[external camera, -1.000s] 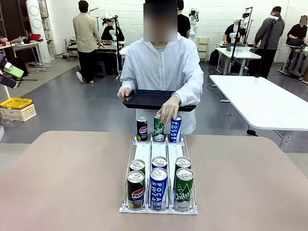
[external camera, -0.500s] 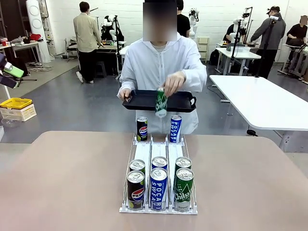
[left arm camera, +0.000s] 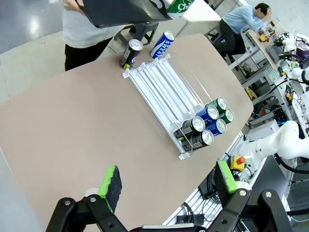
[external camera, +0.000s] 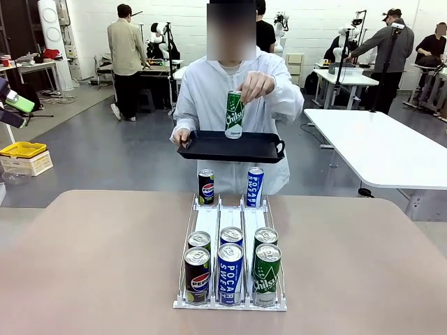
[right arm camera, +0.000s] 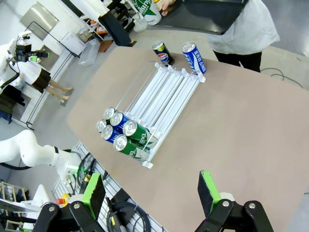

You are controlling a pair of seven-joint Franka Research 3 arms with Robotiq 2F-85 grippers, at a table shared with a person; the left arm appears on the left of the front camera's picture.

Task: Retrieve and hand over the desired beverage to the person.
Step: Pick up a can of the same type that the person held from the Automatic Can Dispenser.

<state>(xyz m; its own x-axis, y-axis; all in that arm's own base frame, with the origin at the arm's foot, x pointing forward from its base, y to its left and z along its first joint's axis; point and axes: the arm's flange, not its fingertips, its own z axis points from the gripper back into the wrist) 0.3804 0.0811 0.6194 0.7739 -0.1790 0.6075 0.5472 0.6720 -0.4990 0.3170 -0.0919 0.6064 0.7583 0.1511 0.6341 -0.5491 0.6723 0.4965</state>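
The person (external camera: 209, 98) stands at the table's far side, one hand gripping a black tray (external camera: 209, 146) and the other holding a green Chilsung can (external camera: 235, 114) upright just above it. On the table lies a white three-lane rack (external camera: 231, 223). A Pepsi can (external camera: 206, 187) and a blue Pocari Sweat can (external camera: 255, 187) stand at its far end. Several cans cluster at its near end, with Pepsi (external camera: 197, 276), Pocari (external camera: 230, 273) and Chilsung (external camera: 266, 275) in front. My left gripper (left arm camera: 168, 182) and right gripper (right arm camera: 150, 192) hang open high over the table, far from the rack (left arm camera: 161, 84) (right arm camera: 161, 94), holding nothing.
The brown table (external camera: 91, 265) has wide bare areas on both sides of the rack. A white table (external camera: 377, 146) stands behind at the right and a yellow bin (external camera: 22, 150) at the far left. Other people work in the background.
The person has lifted the green Chilsung can from the rack's far middle lane up to just above the tray. Both grippers stay open and still.
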